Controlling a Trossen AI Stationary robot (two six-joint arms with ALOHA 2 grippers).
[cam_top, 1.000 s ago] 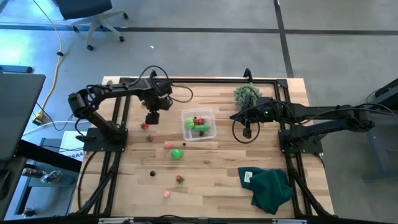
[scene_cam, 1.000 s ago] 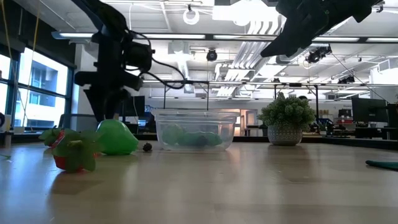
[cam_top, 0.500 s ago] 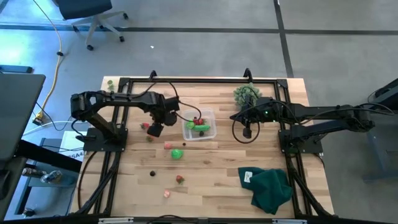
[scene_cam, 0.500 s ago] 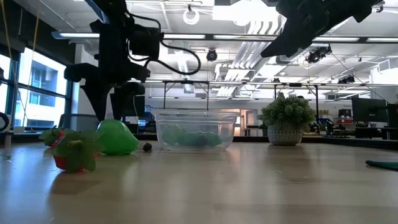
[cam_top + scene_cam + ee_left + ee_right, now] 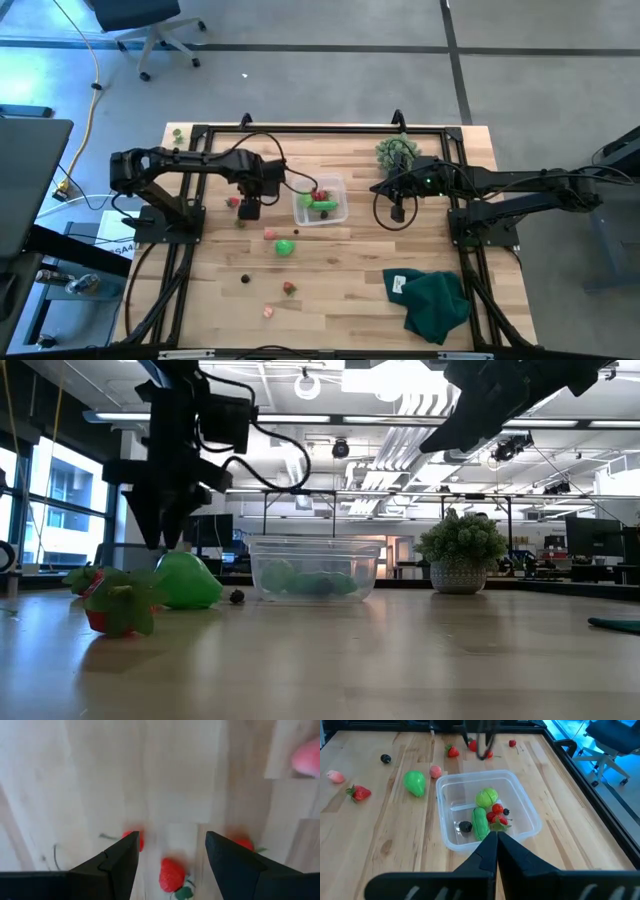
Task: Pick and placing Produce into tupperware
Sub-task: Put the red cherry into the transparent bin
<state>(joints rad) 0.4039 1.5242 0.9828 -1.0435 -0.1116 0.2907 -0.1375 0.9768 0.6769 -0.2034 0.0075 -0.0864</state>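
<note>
Fingers of the left gripper (image 5: pixel 170 857) stood spread apart, pointing down at the wooden table (image 5: pixel 350 270), with a small red strawberry (image 5: pixel 171 874) lying between and below them — not touched. Two further red pieces showed partly behind the fingers, one on each side. In the high view this gripper (image 5: pixel 249 209) hung just left of the tupperware (image 5: pixel 321 200), over the red berries at the table's left-centre. The right gripper (image 5: pixel 492 845) had its fingers pressed together, holding nothing; it hovered to the right of the tupperware (image 5: pixel 487 815), near a bushy grey-green plant (image 5: pixel 395 152). Inside the container lay a green ball (image 5: pixel 486 798), a green elongated piece (image 5: pixel 480 823), red berries and a dark berry. Loose produce remained on the table — a bright green piece (image 5: pixel 285 246), a pink piece (image 5: pixel 269 233), a dark berry (image 5: pixel 245 279) and a strawberry (image 5: pixel 289 288) nearer the front edge. A dark green cloth (image 5: pixel 432 300) lay at the front right corner.
</note>
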